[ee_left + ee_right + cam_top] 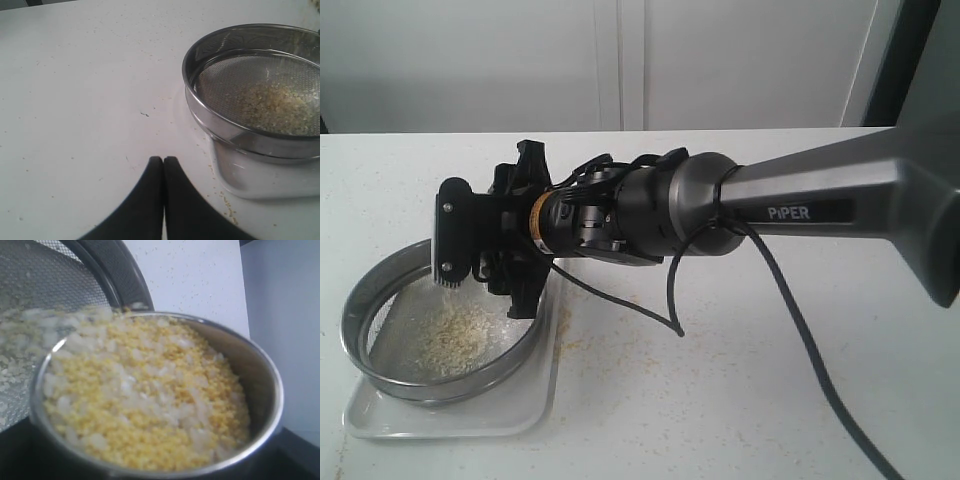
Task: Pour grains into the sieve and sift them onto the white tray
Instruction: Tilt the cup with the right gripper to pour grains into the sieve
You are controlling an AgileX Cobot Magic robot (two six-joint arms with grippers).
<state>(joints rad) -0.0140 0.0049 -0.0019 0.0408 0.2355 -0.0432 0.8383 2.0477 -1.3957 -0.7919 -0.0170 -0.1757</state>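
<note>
Pour partly done: right tool [523, 230] grips cup [270, 405], most grains [150, 400] inside, some in sieve [380, 290]. Left tool [163, 165] closed, empty. Sifting onto white tray [450, 420] pending.

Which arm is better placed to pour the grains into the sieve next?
Right. The right gripper holds the cup of grains tilted over the sieve; the left gripper is shut and empty beside it.

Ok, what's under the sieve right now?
The white tray sits under the sieve, its rim showing beyond the ring. Grains lie in the sieve; whether any have fallen through onto the tray is hidden.
</note>
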